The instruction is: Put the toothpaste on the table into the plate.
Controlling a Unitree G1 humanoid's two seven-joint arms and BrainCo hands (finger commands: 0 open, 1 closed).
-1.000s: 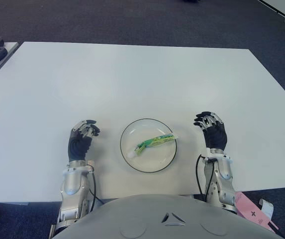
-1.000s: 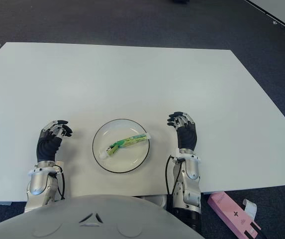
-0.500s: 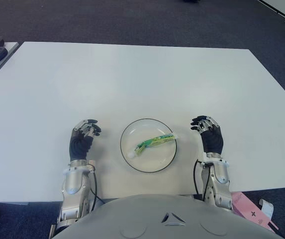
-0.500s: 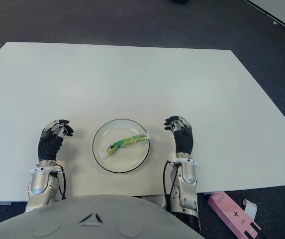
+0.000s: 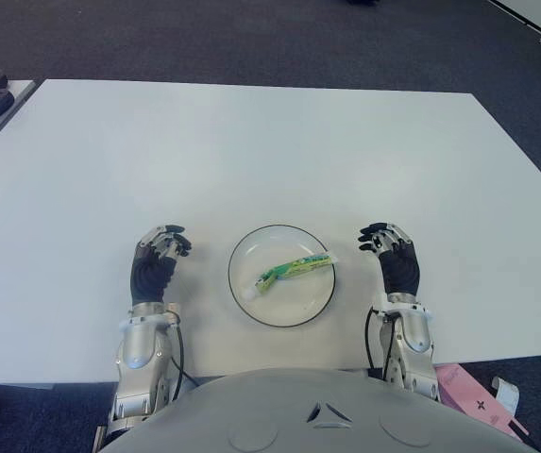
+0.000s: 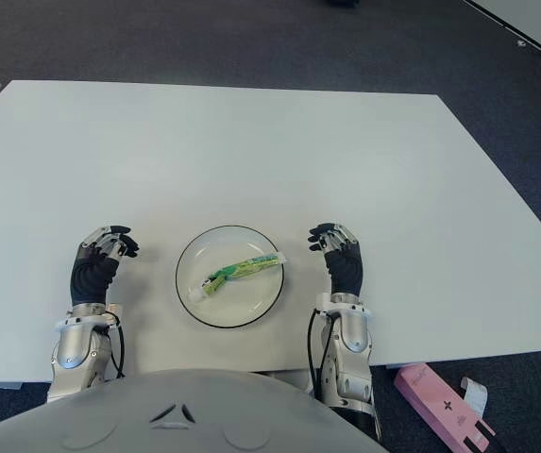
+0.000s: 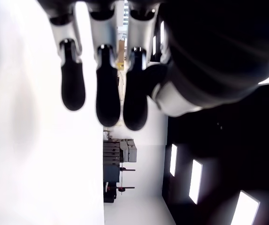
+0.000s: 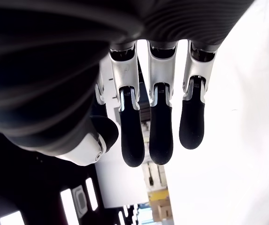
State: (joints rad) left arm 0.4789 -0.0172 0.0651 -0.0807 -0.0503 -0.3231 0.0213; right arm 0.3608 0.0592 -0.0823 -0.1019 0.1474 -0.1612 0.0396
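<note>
While the toothpaste (image 5: 294,270) lies inside the plate (image 5: 251,243), tail end near the rim | left hand (image 5: 154,263) beside the plate's left, fingers loosely curled, empty | right hand (image 5: 394,260) on its right, fingers relaxed, empty | risk: a hand sweeping inward could nudge the plate or knock the tube out.

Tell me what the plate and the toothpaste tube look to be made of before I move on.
Plate: white and smooth with a thin dark rim line, probably glazed ceramic, though melamine is possible. Toothpaste tube: soft plastic, judging by its flat crimped end, printed green and yellow with a white cap. Both hands, left hand and right hand, are empty beside the plate.
</note>
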